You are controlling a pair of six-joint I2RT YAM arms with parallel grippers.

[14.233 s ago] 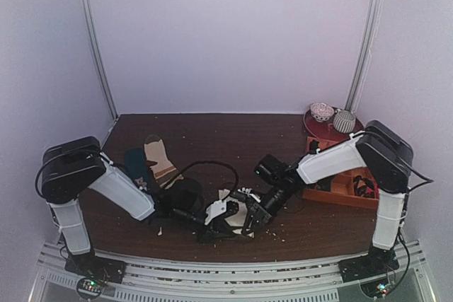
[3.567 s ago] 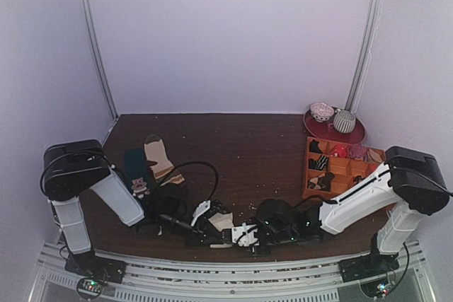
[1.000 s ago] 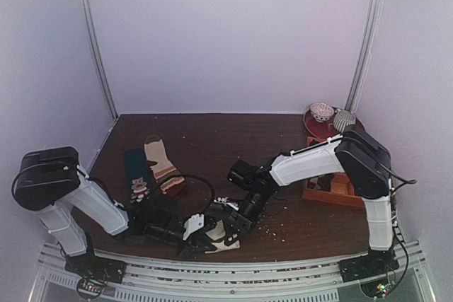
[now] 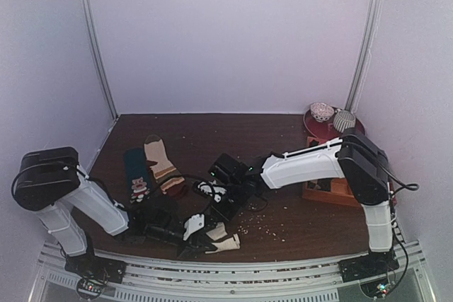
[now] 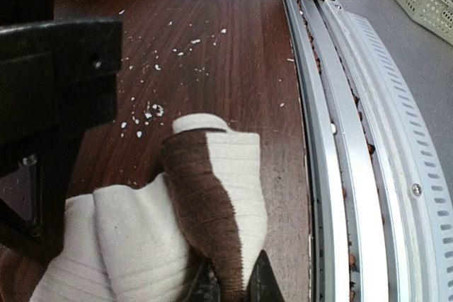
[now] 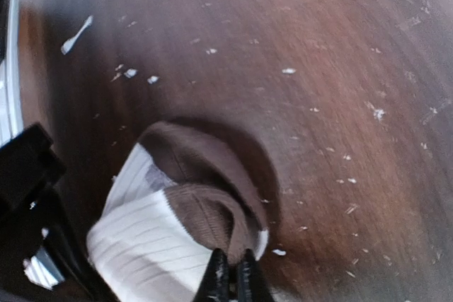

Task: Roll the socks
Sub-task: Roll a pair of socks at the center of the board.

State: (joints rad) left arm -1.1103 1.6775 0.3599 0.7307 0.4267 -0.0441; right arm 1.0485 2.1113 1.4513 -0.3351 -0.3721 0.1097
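Socks lie bunched near the worktop's 6 o'clock edge, cream-white with brown ends. At their 9 o'clock side the left gripper pinches a brown fold between its fingertips. The right gripper pinches a brown fold at the socks' 12 o'clock.

The short cream-white ribbed fabric socks had chocolate-brown ends. The dark brown wood-grain surface was flecked with white crumbs. A tan fabric sock bore brown stripes, and a dark teal fabric sock showed a small red-and-white print. The compartmented wooden tray was orange and the round plate deep red. One small bowl was white with a dark pattern, and the cup was grey-striped.
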